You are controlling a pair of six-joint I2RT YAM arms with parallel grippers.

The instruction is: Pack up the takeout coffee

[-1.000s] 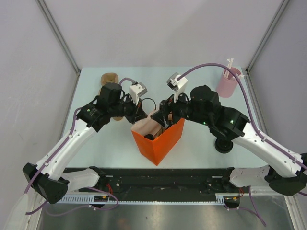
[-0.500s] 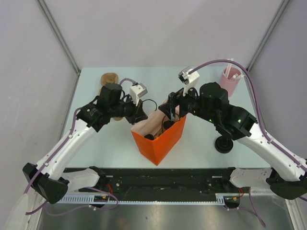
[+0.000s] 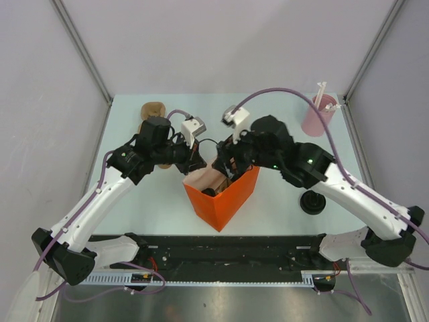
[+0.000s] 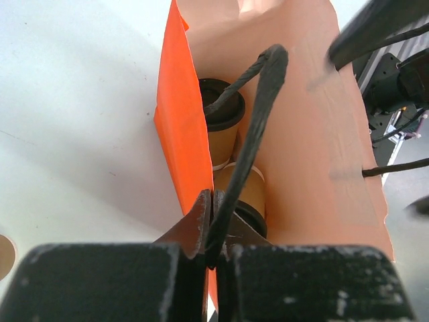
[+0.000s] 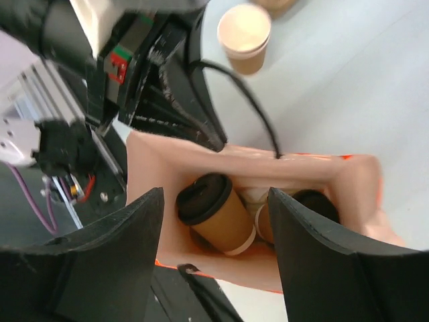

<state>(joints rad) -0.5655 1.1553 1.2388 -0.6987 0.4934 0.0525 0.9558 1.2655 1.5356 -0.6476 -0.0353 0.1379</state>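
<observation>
Inside the orange bag [image 3: 224, 198] sit both coffee cups [image 5: 218, 213]; our left gripper [image 4: 212, 201] pinches its rim, right gripper [image 5: 214, 194] gapes above

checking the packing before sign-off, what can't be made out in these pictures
top view: the inside of the orange bag, mostly covered by the right arm
right wrist view: the second cup, half behind a finger
left wrist view: the lower cup, crossed by the bag handle

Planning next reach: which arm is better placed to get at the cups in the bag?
Right arm, likely: jaws open over the orange bag's mouth, cups directly below. Left arm has its jaws shut on the bag's rim.
</observation>
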